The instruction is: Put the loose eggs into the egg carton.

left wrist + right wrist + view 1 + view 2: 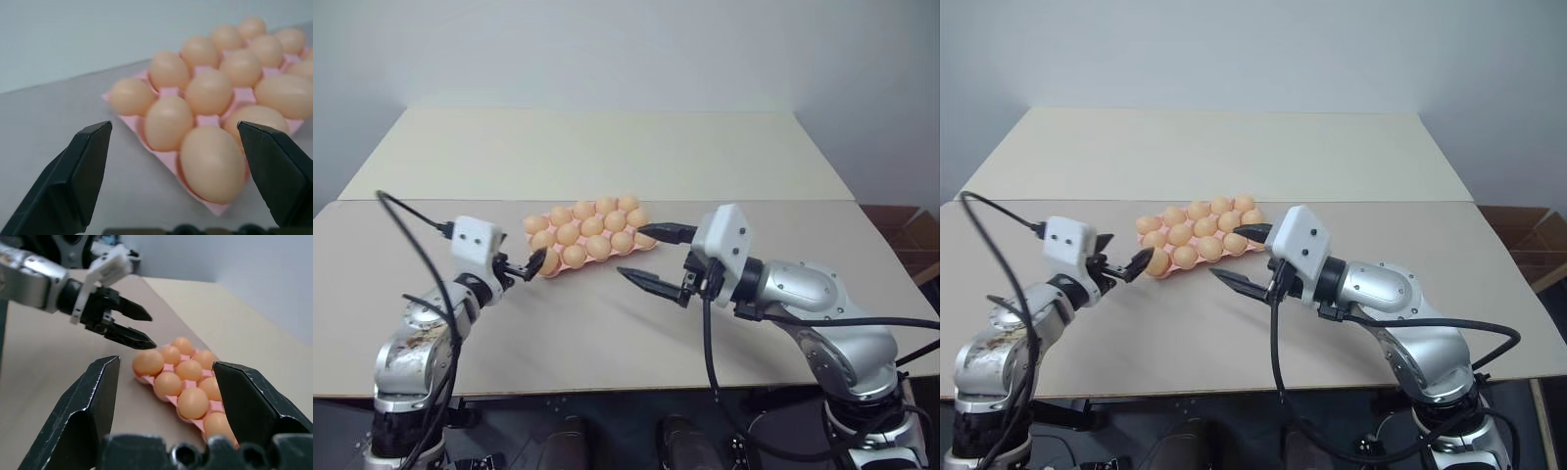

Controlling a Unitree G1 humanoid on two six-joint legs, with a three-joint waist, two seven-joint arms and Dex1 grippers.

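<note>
while the egg carton (pixel 590 238) is lying flat on the beige table (pixel 607 323), slanted between the two arms, it is being seen as a pink moulded tray with scalloped edges and three rows of five rounded cups. every cup that can be seen is being filled by a smooth, pale orange-tan egg, and the eggs (pixel 212 163) are being shown seated some upright and some tilted on their sides, oval and matte, with pink ridges visible between them. the left gripper (pixel 534 262) is being held just beside the carton's near left corner, its black fingers spread apart and nothing being gripped. the right gripper (pixel 651 258) is being held at the carton's right end, its fingers (pixel 95 396) parted wide and nothing being grasped, one tip reaching over the tray's edge.
</note>
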